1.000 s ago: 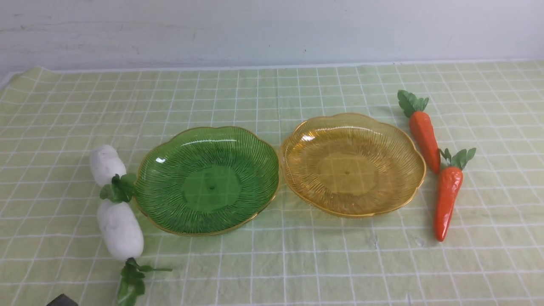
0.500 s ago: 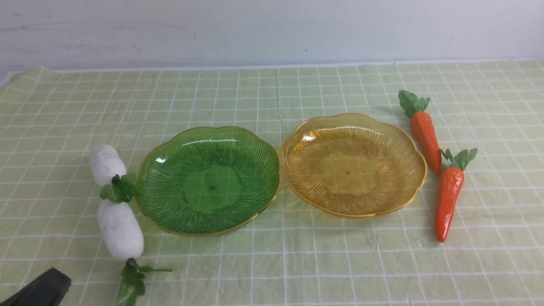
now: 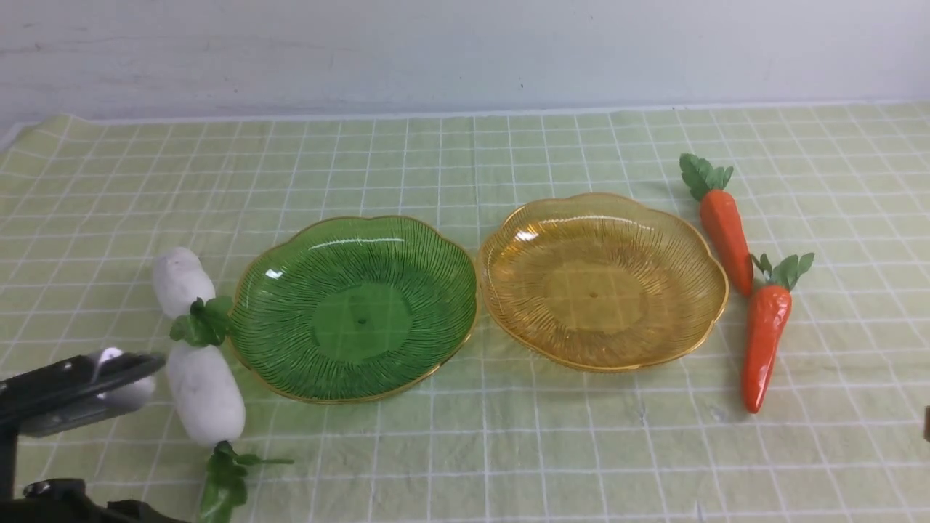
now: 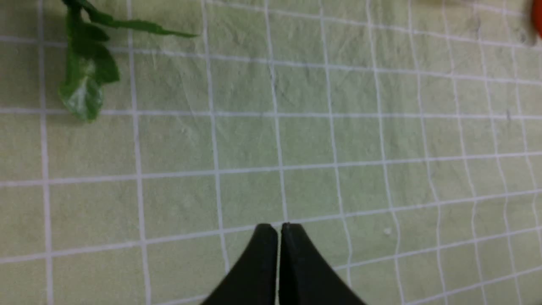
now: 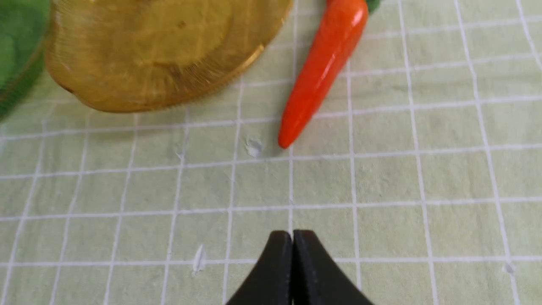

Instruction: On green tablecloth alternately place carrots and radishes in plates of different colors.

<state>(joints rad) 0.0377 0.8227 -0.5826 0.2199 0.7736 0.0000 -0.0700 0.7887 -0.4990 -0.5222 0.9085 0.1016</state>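
Since the preceding frames the left gripper [image 3: 149, 363] has advanced from the lower-left corner, and in the front view its housing now lies just left of the near radish [image 3: 205, 396]. In the wrist view its fingers are pressed together with nothing between them, above bare cloth [image 3: 508, 450] and apart from that radish's leaves. The right gripper [image 5: 292, 233] is likewise closed and empty, above the cloth short of the near carrot [image 3: 763, 345]. The near radish lies left of the green plate [image 3: 354, 309], and the far radish [image 3: 179, 280] lies end to end behind it. The amber plate [image 3: 601, 282] sits just right of the green plate, their rims almost touching. Both plates are empty. The far carrot [image 3: 725, 232] lies beside the amber plate's right rim.
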